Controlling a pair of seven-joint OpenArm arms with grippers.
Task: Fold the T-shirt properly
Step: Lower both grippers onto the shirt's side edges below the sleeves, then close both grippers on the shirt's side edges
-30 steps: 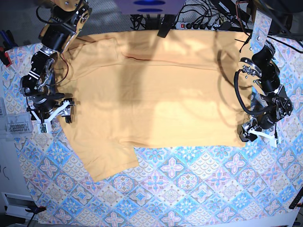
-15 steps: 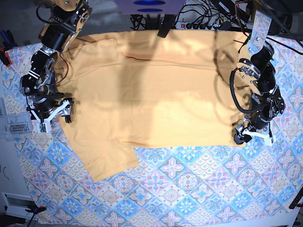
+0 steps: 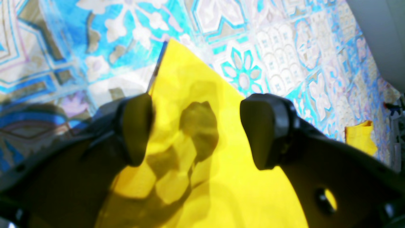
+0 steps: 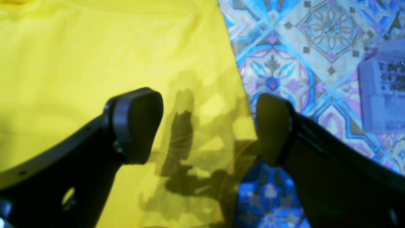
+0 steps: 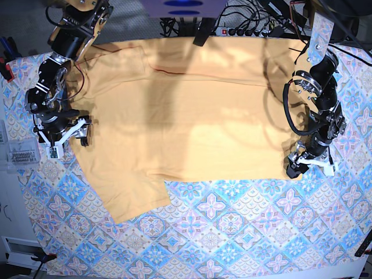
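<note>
The yellow-orange T-shirt lies spread flat across the patterned cloth, one sleeve pointing toward the front. At the shirt's front right corner my left gripper is low over the cloth. In the left wrist view that gripper is open, the pointed shirt corner lying between its fingers. My right gripper is at the shirt's left edge. In the right wrist view it is open and straddles the shirt's edge, gripping nothing.
The blue-and-pink tile-patterned cloth covers the table. A small clear box sits at the left edge, also seen as the box beside my right gripper. Cables and a power strip lie at the front left corner.
My left gripper has slid left and slightly down onto the shirt's front right corner. The right gripper has shifted a little toward the back. The shirt has not moved.
</note>
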